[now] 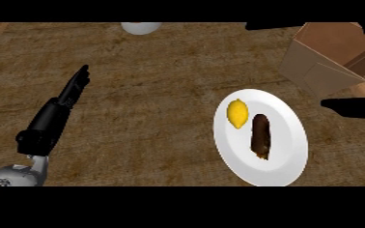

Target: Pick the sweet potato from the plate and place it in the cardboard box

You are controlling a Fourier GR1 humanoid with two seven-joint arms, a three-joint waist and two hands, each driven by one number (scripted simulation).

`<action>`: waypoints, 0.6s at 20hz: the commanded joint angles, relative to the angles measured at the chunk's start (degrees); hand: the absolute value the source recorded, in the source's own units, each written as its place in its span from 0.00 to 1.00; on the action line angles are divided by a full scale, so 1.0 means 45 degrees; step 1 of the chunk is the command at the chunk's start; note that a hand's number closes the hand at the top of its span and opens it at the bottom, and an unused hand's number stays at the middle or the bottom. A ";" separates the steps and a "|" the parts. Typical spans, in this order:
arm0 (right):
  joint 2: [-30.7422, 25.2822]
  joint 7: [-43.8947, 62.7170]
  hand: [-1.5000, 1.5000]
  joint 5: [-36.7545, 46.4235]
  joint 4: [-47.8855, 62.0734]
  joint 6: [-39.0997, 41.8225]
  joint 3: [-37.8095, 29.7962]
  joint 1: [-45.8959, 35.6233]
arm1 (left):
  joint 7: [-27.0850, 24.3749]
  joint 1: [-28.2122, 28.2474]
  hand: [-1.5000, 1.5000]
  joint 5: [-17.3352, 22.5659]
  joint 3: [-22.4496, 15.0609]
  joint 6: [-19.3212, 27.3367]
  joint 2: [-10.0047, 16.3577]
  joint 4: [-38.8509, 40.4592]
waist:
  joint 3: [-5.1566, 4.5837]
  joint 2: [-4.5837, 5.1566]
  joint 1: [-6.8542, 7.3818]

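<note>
— Brown wood, grainy, that is the whole desk [143, 101]. Where is the sweet potato?

— On the white plate [281, 166], over at the right side of the desk. The sweet potato [261, 136] is dark brown and lies lengthwise near the middle of the plate. Nothing is touching it.

— Anything with it?

— A yellow lemon [237, 113] lies just beside it, toward the plate's left rim and a little farther back.

— And the cardboard box?

— The cardboard box [324, 58] stands behind the plate at the far right. It sits skewed to the desk's edge and is partly cut off by the view. It is close to the plate's far rim, but I see a strip of wood between them.

— The hands?

— The left hand [61, 104] is well apart from the plate, out at the left. It is black, and its fingers are straight and held together, pointing away from the robot and holding nothing. Of the right hand [345, 107] only a black sliver shows at the right edge, just past the plate and below the box. I cannot tell how it is set.

— Anything else?

— A pale bowl [140, 27] at the far edge, half out of sight.
</note>
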 commanded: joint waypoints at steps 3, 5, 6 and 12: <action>-0.1720 0.3739 0.00 0.2765 -0.3651 0.1769 0.1534 0.0804 | -0.0589 -0.0220 0.50 0.0101 0.0130 -0.0560 0.0255 -0.0019 | 0.0041 0.0237 0.0570; -0.1972 0.5436 0.00 0.2958 -0.4734 0.2968 0.1978 0.0950 | -0.0615 -0.0288 0.50 0.0145 0.0251 -0.0649 0.0375 -0.0176 | 0.0044 0.0245 0.0720; -0.2143 0.6172 0.00 0.2925 -0.4836 0.3811 0.2209 0.0826 | -0.0708 -0.0444 0.50 0.0101 0.0056 -0.0689 0.0162 0.0012 | 0.0035 0.0334 0.0808; -0.1620 1.0123 0.00 0.2551 -0.6049 0.7804 0.4402 0.0490 | -0.0527 -0.1064 0.50 -0.0022 -0.0165 -0.0958 0.0102 0.0066 | 0.0034 0.0519 0.1521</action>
